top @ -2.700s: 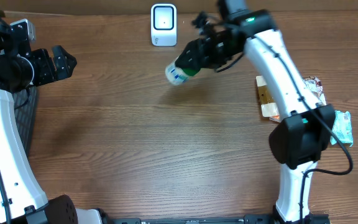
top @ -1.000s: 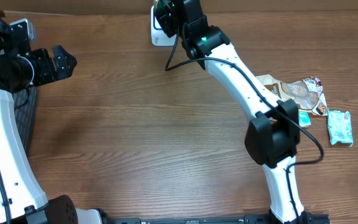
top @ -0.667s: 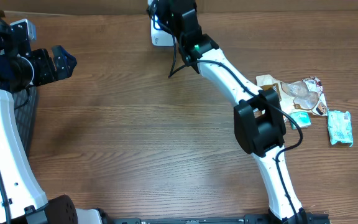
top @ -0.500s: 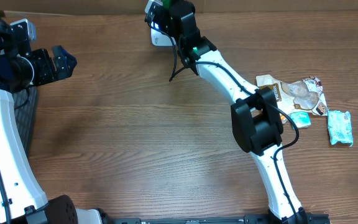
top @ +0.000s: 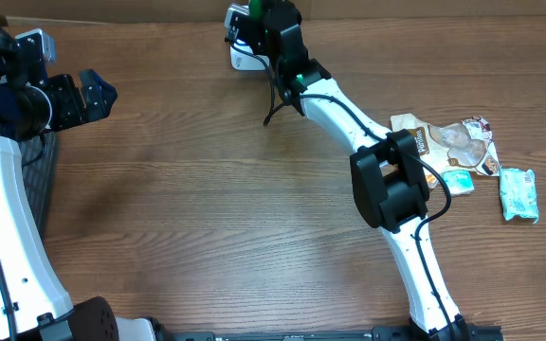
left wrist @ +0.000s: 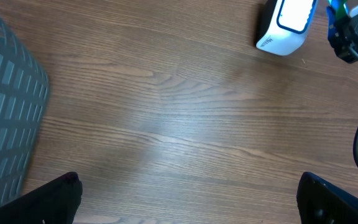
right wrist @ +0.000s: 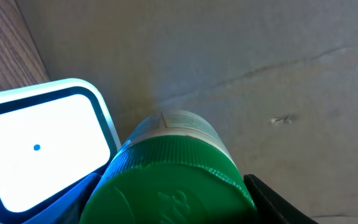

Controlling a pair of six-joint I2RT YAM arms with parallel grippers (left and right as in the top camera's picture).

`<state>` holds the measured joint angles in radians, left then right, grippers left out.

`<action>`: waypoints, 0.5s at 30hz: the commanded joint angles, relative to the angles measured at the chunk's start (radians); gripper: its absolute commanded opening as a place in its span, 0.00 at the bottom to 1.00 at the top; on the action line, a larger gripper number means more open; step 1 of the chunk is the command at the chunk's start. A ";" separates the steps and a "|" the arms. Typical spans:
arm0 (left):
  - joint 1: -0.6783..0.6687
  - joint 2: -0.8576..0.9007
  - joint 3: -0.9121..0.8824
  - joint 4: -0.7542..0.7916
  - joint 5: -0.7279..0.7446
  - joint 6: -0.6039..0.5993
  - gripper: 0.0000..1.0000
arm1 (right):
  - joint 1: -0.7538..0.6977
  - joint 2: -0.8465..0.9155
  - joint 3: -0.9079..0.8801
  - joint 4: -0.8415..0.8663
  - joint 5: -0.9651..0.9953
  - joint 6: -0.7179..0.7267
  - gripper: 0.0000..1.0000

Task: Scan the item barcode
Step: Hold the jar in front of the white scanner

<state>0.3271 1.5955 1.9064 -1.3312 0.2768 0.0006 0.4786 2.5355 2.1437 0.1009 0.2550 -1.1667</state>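
The bottle [right wrist: 182, 127] is at the far middle of the table [top: 207, 189], held off the surface right beside the scanner [right wrist: 39, 149]. It has a pale, rounded body and a wide green cap [right wrist: 166, 186] with fine ribs around its edge. The right gripper [right wrist: 178, 198] is closed around it at partial width, a blue-tinted finger on one side and a dark one on the other. From the wrist view the bottle's body points towards a plain cardboard wall [right wrist: 260, 56] creased with a few lines.

The scanner is a white plastic block with rounded corners and a dark-rimmed window glowing white, with one small blue dot on it. Whether the bottle touches it cannot be told.

The table is brown wood with a long, streaky grain. At its right side lies a loose cluster of crinkled snack packets [top: 448, 142], with a teal one [top: 519, 194] a little apart from them.

The left gripper [left wrist: 188, 186] hangs over the far left of the table, jaws spread wide and holding nothing. Beside it at the left edge is a grey mesh basket [left wrist: 5, 106].
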 commanded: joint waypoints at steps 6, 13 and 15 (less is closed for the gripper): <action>-0.007 0.002 0.003 0.003 0.002 0.015 1.00 | 0.003 -0.013 0.006 0.017 0.014 -0.008 0.21; -0.007 0.002 0.003 0.003 0.002 0.015 1.00 | 0.016 -0.108 0.006 -0.064 -0.011 0.242 0.26; -0.007 0.002 0.003 0.003 0.002 0.015 1.00 | 0.020 -0.152 0.006 -0.112 -0.025 0.318 0.25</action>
<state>0.3271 1.5955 1.9064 -1.3312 0.2768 0.0006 0.4858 2.5248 2.1437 0.0029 0.2497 -1.0199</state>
